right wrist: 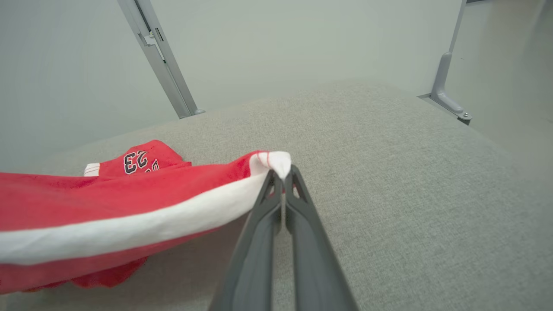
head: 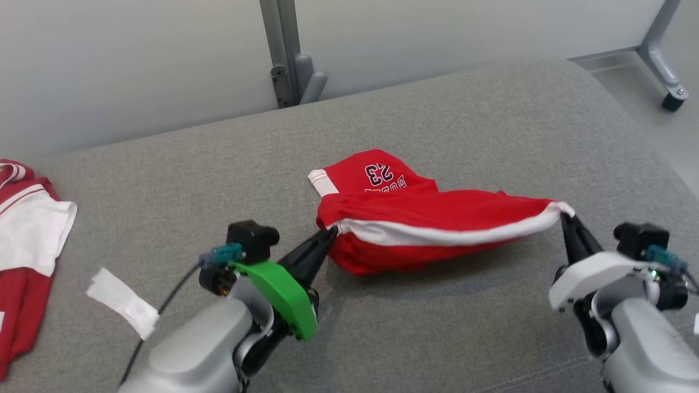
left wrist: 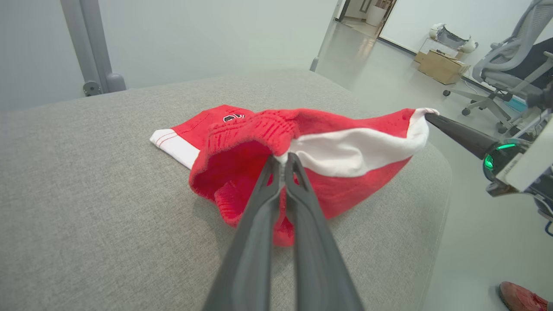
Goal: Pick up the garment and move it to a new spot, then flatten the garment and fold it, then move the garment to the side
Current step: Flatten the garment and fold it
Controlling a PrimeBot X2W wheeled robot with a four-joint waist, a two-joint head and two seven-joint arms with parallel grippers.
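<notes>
Red garment stretched between two clenched hands over the grey upholstered surface (head: pixel 491 120).

At the left edge of the surface lies another piece of red and white clothing (head: pixel 27 229), and a white label (head: pixel 123 303) hangs on a cable near the front left. The left hand (head: pixel 330 232) (left wrist: pixel 283 162), its fingers pressed together, grips the left end of the white band of the garment (head: pixel 426 218) (left wrist: pixel 345 151) (right wrist: pixel 108 203). The garment sits around the middle of the surface, its white-trimmed edge lifted and pulled taut. Its lower red part sags onto the fabric, and a flap printed with the number 23 lies behind it towards the far edge. The right hand (head: pixel 562 215) (right wrist: pixel 281 177), likewise clenched, pinches the right-hand corner of the white band, towards the surface's right edge.
</notes>
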